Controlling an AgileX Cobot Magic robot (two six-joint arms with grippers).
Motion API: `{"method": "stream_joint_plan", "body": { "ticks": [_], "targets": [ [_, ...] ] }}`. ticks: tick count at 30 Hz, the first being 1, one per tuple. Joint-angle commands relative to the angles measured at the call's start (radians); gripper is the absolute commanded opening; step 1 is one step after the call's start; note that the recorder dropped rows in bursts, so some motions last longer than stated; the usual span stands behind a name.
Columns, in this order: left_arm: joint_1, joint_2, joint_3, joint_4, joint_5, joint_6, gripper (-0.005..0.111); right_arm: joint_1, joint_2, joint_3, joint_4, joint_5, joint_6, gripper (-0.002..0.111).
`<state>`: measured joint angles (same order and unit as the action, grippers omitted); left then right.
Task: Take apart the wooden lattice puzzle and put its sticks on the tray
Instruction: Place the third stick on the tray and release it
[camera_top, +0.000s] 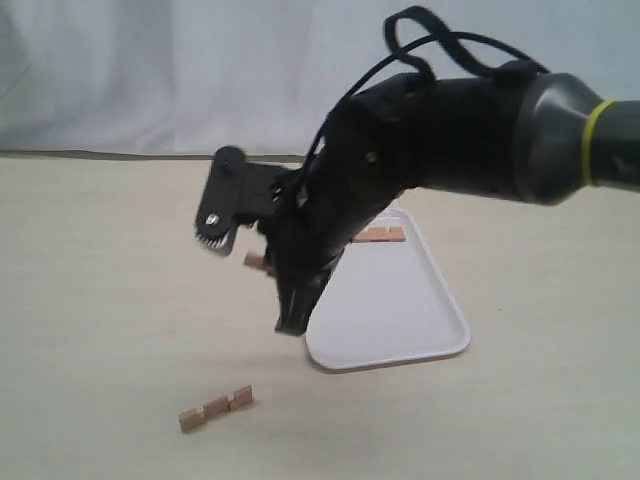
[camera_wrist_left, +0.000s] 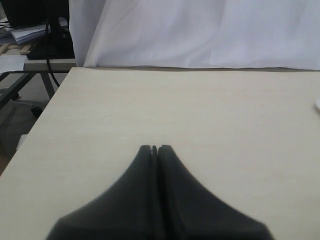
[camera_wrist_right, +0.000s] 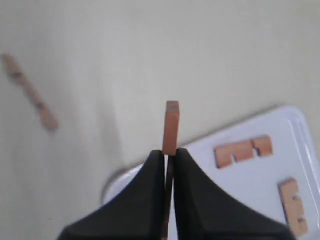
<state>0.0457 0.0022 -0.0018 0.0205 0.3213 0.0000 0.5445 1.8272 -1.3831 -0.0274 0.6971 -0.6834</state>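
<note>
Left gripper (camera_wrist_left: 154, 149): jaws pressed together, empty, over bare table (camera_wrist_left: 150, 100); no stick near it.

Loose stick (camera_top: 215, 407) lies on the table, left of the tray.

Right gripper (camera_wrist_right: 169, 152): clamped on the held stick (camera_wrist_right: 171, 125), whose long axis runs straight out past the tips.

Tray (camera_top: 400, 300): its near corner is under those tips and the rest lies to the right. It carries a notched stick (camera_wrist_right: 243, 150) and a second stick (camera_wrist_right: 293, 206), both clear of that corner.

table (camera_top: 100, 300): pale wood | curtain (camera_top: 150, 70): white, behind | papers (camera_wrist_left: 26, 34): beyond table edge

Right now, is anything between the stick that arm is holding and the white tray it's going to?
Nothing visible. The right tool holds the stick near the edge of the tray; two other sticks lie farther in.
</note>
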Motion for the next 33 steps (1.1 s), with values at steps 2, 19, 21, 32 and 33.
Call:
{"method": "stream_joint_plan", "body": {
  "ticks": [2,19,21,32,33],
  "targets": [
    [-0.001,-0.002,0.002,-0.003,-0.013,0.0,0.0,-0.171,0.048,0.001,-0.018,-0.114,0.189,0.004],
    [-0.001,-0.002,0.002,-0.003,-0.013,0.0,0.0,-0.251,0.323,-0.001,-0.722,-0.223,0.909,0.016],
    [-0.001,-0.002,0.002,-0.003,-0.013,0.0,0.0,-0.251,0.316,-0.001,-0.692,-0.223,0.912,0.033],
    [-0.001,-0.002,0.002,-0.003,-0.013,0.0,0.0,-0.189,0.129,-0.001,-0.281,-0.178,0.541,0.061],
    [-0.001,-0.002,0.002,-0.003,-0.013,0.0,0.0,-0.177,0.115,-0.001,-0.243,-0.165,0.493,0.061]
  ]
}}
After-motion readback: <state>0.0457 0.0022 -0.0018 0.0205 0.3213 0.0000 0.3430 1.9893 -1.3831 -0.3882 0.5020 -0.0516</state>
